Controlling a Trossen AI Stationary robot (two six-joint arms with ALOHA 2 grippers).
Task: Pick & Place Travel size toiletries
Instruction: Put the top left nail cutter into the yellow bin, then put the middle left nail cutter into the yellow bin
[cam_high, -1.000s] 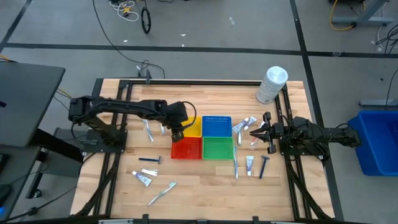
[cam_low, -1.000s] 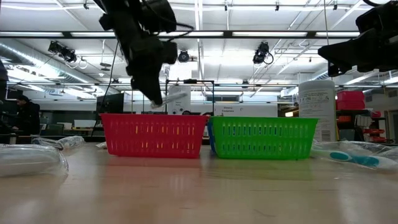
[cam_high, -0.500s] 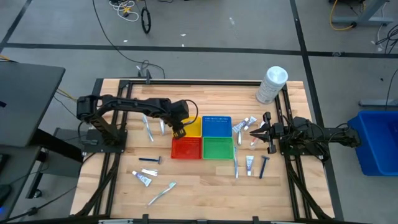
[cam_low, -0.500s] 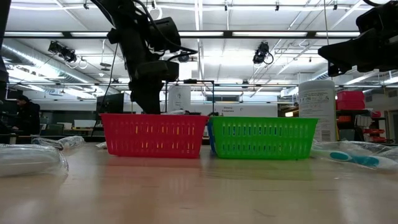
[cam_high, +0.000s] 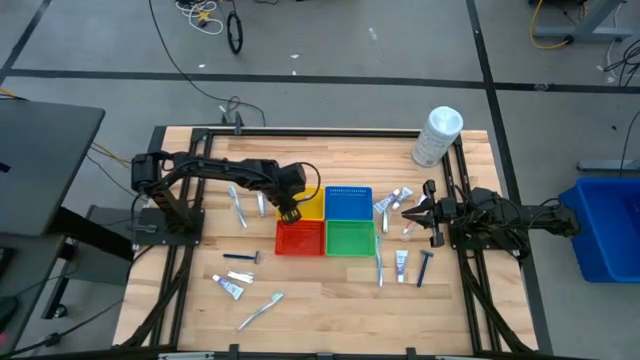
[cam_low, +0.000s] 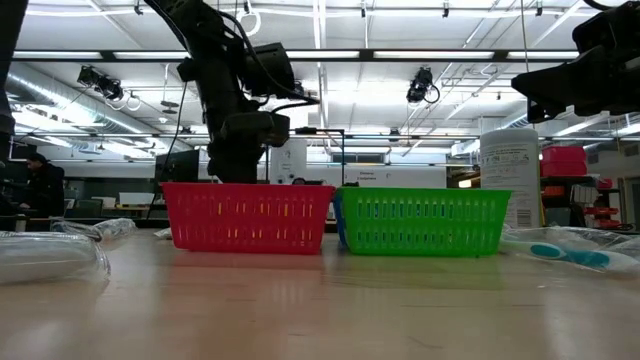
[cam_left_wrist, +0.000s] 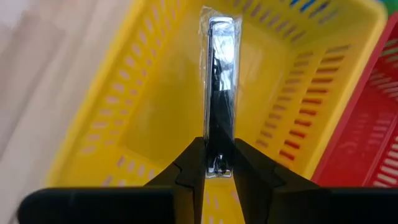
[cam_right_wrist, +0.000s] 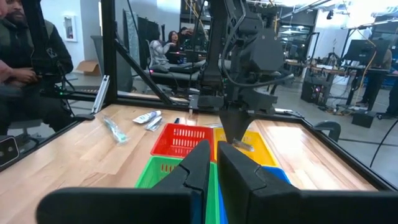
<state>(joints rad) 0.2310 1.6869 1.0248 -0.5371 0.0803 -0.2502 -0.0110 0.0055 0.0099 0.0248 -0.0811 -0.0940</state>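
My left gripper (cam_high: 291, 208) is over the yellow basket (cam_high: 310, 207), shut on a slim dark item in a clear shiny wrapper (cam_left_wrist: 219, 93). In the low view its fingers are hidden behind the red basket (cam_low: 247, 216). My right gripper (cam_high: 408, 212) waits shut above the table's right side, near tubes (cam_high: 392, 200). More toiletries lie flat on the wood: tubes (cam_high: 228, 288) (cam_high: 401, 264), toothbrushes (cam_high: 260, 310) (cam_high: 379, 262) and razors (cam_high: 240, 257) (cam_high: 424, 267). My left gripper pinches the wrapped dark item by its near end (cam_left_wrist: 217, 160) between the two fingers (cam_left_wrist: 194, 163). The item sticks out sideways from the fingertips, across the line of the fingers. The fingers come from above, and the item's free end (cam_right_wrist: 244, 147) sticks out low inside the yellow basket.
Four baskets stand together mid-table: yellow, blue (cam_high: 348, 202), red (cam_high: 300, 240) and green (cam_high: 350, 239). A large white container (cam_high: 437, 136) stands at the far right corner. More wrapped items (cam_high: 238, 205) lie left of the baskets. People sit beyond the table (cam_right_wrist: 25, 56).
My left gripper has moved a little toward the far edge, from the red basket's rim to the yellow basket, and has come down until the red basket hides its fingers in the low view. It has stayed shut on the wrapped item.
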